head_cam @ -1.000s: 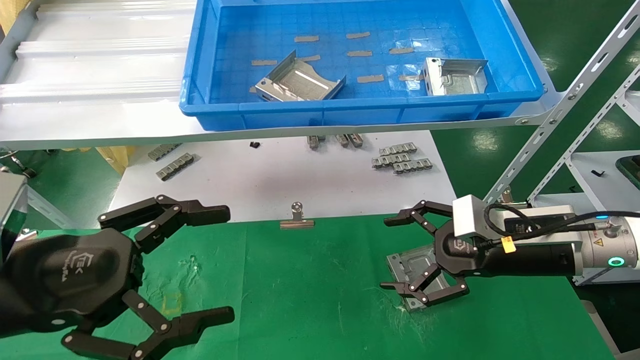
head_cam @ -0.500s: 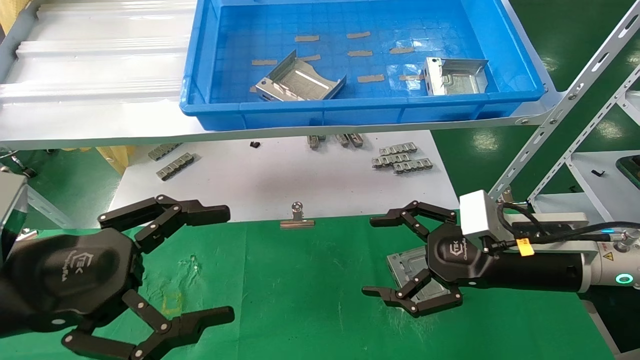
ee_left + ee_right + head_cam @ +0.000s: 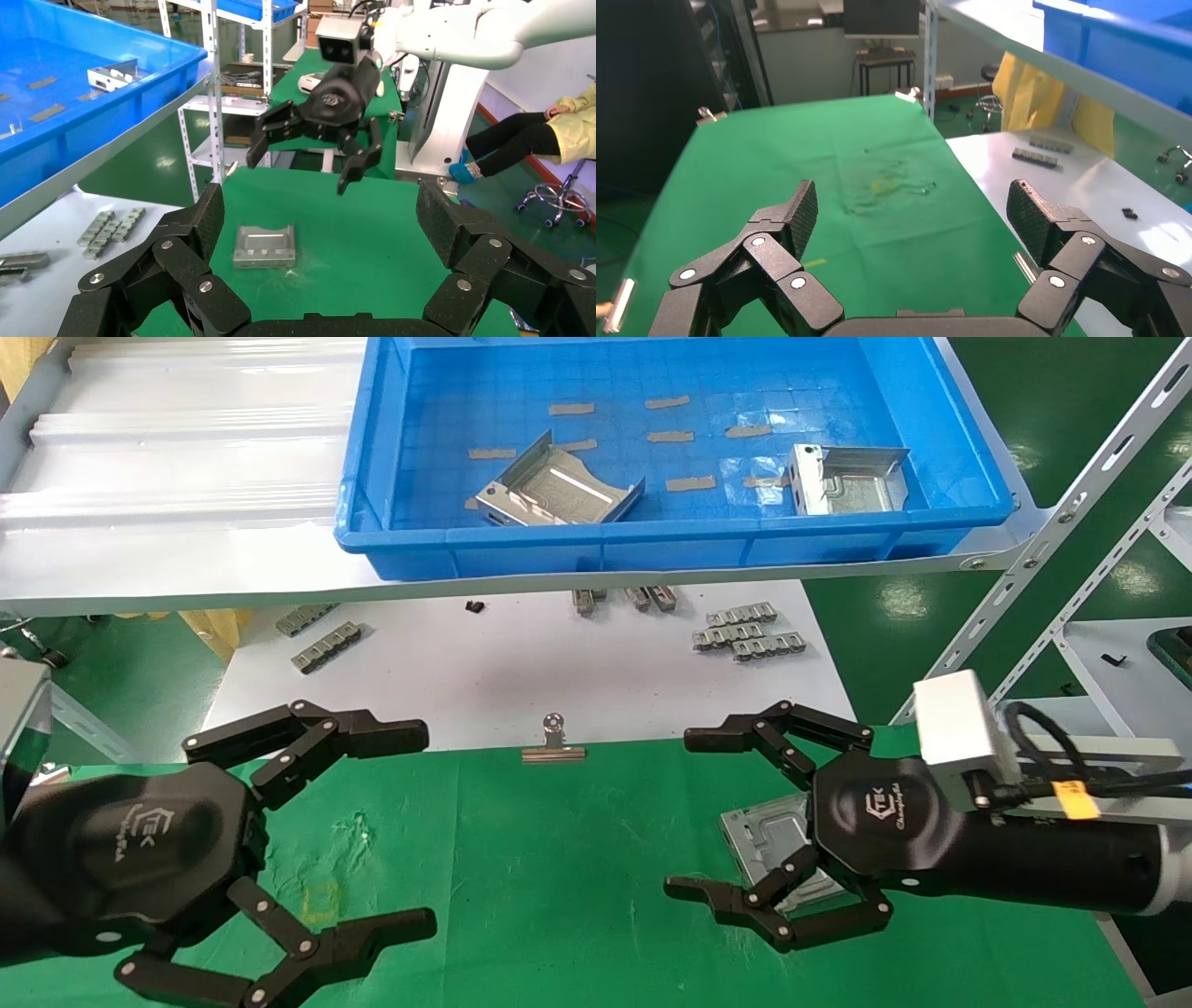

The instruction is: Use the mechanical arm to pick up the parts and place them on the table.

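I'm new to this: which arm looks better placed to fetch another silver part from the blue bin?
Probably the right gripper: it hangs open and empty above the part on the table, nearer the bin's parts. The left gripper sits higher, though.

A white logo with letters, too small to read, sits on the black palm of the right gripper (image 3: 684, 815) at lower right and on the left gripper (image 3: 424, 831) at lower left of the head view. No other text is legible.
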Controlling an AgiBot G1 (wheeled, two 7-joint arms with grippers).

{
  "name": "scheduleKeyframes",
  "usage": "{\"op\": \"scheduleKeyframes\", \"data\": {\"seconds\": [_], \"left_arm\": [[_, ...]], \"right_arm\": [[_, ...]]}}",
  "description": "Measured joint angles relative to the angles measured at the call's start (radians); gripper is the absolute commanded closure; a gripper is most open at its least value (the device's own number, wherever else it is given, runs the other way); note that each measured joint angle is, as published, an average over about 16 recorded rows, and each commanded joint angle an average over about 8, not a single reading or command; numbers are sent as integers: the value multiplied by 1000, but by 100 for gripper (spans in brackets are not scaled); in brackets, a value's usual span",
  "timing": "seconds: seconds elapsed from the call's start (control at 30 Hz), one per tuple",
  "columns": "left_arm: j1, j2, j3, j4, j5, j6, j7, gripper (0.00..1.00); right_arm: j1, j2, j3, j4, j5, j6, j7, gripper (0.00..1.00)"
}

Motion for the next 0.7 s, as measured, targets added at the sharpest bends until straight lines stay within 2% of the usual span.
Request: {"op": "scheduleKeyframes", "data": {"seconds": [0.47,0.7], "left_arm": [[0,0,0,0,0,0,0,0],[0,0,0,0,0,0,0,0]], "right_arm": [[-152,77,208,265,41,26,195,0],[-189,95,258,329,50,33,243,0]]}}
